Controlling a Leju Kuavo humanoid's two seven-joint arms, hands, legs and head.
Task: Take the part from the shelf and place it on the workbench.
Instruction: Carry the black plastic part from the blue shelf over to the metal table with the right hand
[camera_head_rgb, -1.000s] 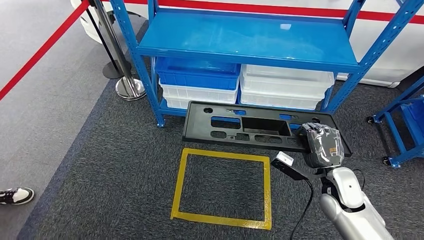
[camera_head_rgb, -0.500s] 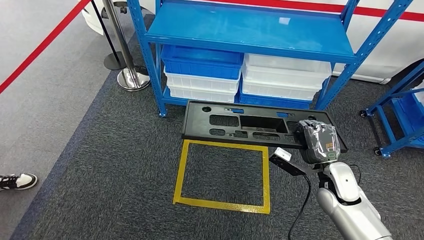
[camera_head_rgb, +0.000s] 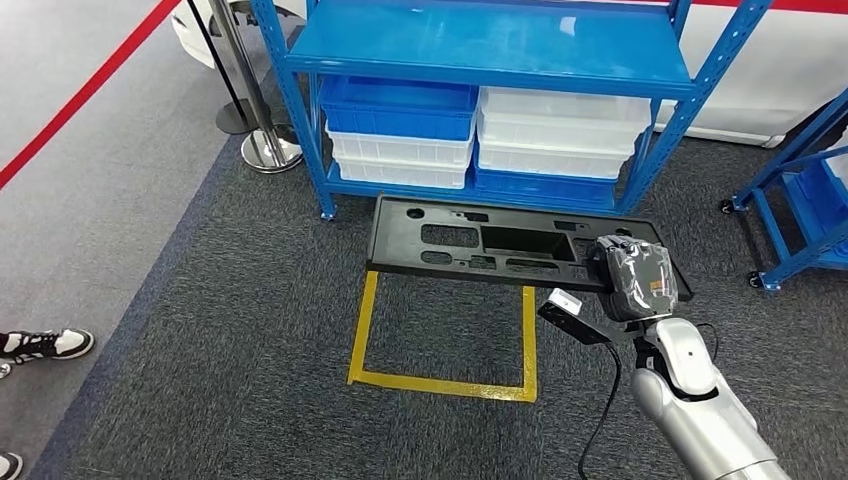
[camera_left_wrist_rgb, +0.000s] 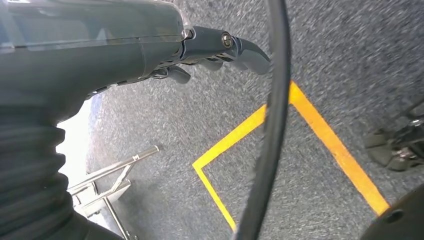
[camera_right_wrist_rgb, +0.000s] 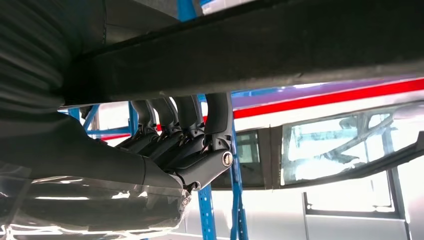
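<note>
Black plastic panel (camera_head_rgb: 500, 245) is held flat and level above the carpet, long side running 9 to 3 o'clock, just in front of the blue shelf (camera_head_rgb: 480, 45). The right hand (camera_head_rgb: 637, 280) grips the panel at its 4 o'clock corner; in the right wrist view the fingers (camera_right_wrist_rgb: 190, 115) are seen curled down over the panel from above. The left hand (camera_left_wrist_rgb: 150, 45) is seen over carpet with fingers slightly curled and nothing in them

Edges and room: the panel's near edge overlaps the far side of the yellow tape square (camera_head_rgb: 445, 335) on the dark carpet (camera_head_rgb: 250, 330). Open carpet is seen at 6 to 9 o'clock of the panel. The shelf's uprights stand close at 12 o'clock, with blue and white bins (camera_head_rgb: 480, 140) stacked on the lowest tier. A chrome stanchion base (camera_head_rgb: 270, 150) sits at 10 o'clock, a second blue rack (camera_head_rgb: 800, 210) at 3 o'clock. A person's shoes (camera_head_rgb: 40, 345) are seen at 8 o'clock, well apart

Panel look: matte black, rectangular, raised rim, several rectangular cut-outs and small round holes
</note>
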